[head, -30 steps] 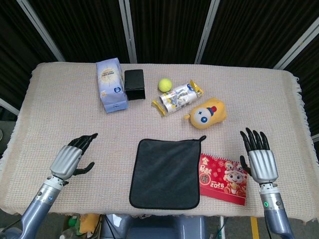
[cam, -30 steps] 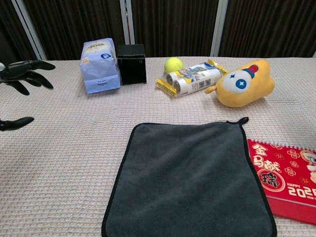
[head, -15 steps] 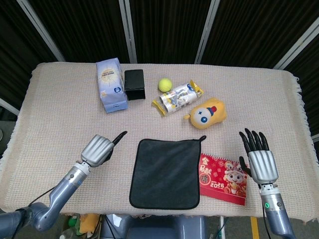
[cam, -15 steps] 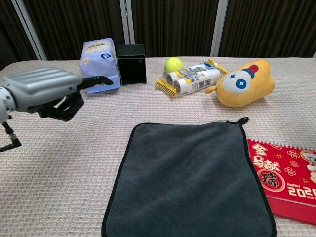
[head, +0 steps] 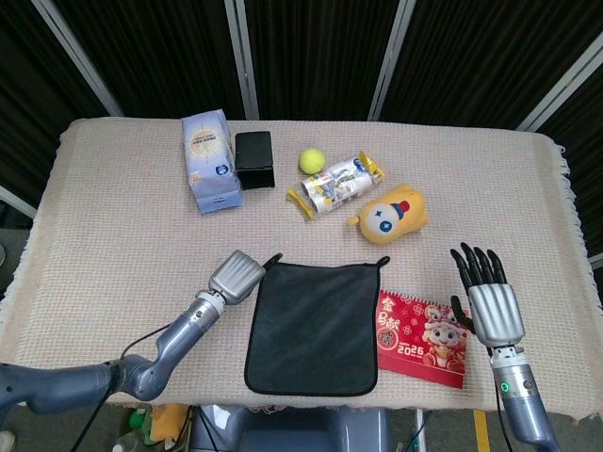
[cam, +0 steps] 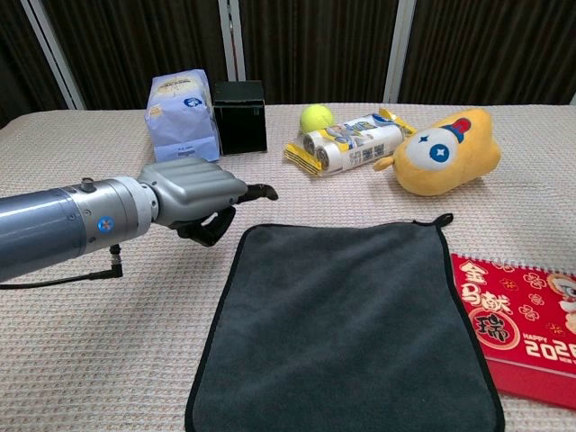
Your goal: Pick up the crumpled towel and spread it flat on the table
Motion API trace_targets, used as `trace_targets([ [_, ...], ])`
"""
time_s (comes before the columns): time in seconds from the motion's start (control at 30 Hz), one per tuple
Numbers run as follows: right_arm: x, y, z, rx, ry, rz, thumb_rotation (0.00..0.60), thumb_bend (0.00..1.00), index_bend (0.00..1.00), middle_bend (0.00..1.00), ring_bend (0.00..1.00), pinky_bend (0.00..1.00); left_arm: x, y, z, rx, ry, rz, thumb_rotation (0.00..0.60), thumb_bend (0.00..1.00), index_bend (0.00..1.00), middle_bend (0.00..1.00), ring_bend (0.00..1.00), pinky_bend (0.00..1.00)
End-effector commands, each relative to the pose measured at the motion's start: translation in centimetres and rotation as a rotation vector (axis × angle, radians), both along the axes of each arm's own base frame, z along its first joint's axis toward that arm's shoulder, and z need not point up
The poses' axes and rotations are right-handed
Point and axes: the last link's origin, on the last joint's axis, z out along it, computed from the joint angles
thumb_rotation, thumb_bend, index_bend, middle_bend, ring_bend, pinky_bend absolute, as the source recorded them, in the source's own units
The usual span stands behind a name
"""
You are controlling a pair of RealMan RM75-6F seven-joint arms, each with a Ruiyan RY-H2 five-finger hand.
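Beige woven tablecloth (head: 104, 217) (fringed right edge); dark ribbed curtains (head: 311, 56) behind.

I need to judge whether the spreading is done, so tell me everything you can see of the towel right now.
The towel is dark grey, soft-looking cloth with a black stitched border and a small loop at its far right corner. It lies flat and smooth on the woven tablecloth, roughly rectangular, near the front edge at centre. Its right edge runs beside the red calendar; whether they touch is unclear. The left hand is at its far left corner, one finger extended towards it; contact cannot be confirmed.
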Motion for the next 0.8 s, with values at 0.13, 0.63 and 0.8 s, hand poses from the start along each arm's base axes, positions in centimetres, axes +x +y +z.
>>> trace_targets([
  [0.13,-0.1,0.0,-0.2,0.006,-0.001,-0.003,0.6,0.5,0.0,0.02,0.0,0.04,0.1,-0.4,-1.0,-0.037,0.027,-0.008,0.6,0.96,0.07,0.77,0.7,0.73],
  [0.63,0.2,-0.1,-0.1,-0.003,-0.007,0.001,0.6,0.5,0.0,0.01,0.0,0.04,-0.5,-0.9,-2.4,-0.079,0.074,-0.011,0.6,0.96,0.07,0.77,0.7,0.73],
  [0.8,0.1,-0.1,-0.1,0.0,-0.01,-0.002,0.6,0.5,0.0,0.01,0.0,0.04,-1.0,-0.8,-2.5,-0.075,0.091,-0.005,0.6,0.96,0.08,0.77,0.7,0.73],
])
